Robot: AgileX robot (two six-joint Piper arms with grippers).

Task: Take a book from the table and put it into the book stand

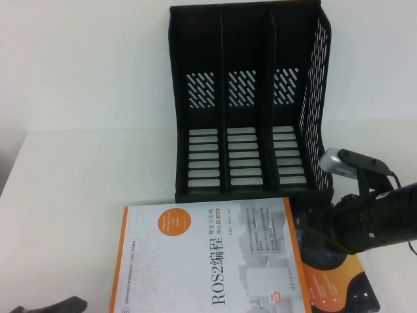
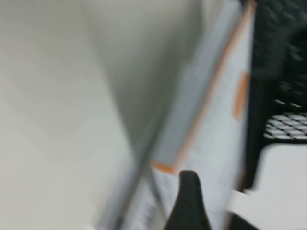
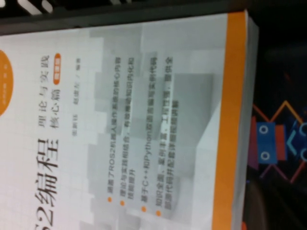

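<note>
While it lay flat on the surface [image 1: 78, 130], the book [image 1: 208, 257] showed a white and pale grey cover with an orange strip down each short edge, an orange patch in a corner and a black "ROS2" title beside Chinese characters. It sat just in front of the book stand [image 1: 247, 98], its far edge close to the stand's base, and it lay partly over a black book [image 1: 339, 287] with orange and blue shapes, which stuck out past one of its orange-edged sides.

The surface was plain white and much wider than the book, and a pale wall rose behind the stand. The stand was black plastic with three upright compartments, slotted base and back, and a perforated side wall; all three compartments held nothing.

The left end effector [image 1: 55, 305] sat low beside the book's orange short edge, on the side away from the black book; one dark finger [image 2: 189, 201] showed over the cover near the orange strip, and I could not tell how far it was open. The right end effector was in view; its arm [image 1: 378, 218] hovered beyond the opposite orange edge, above the black book, its wrist camera facing the cover.
</note>
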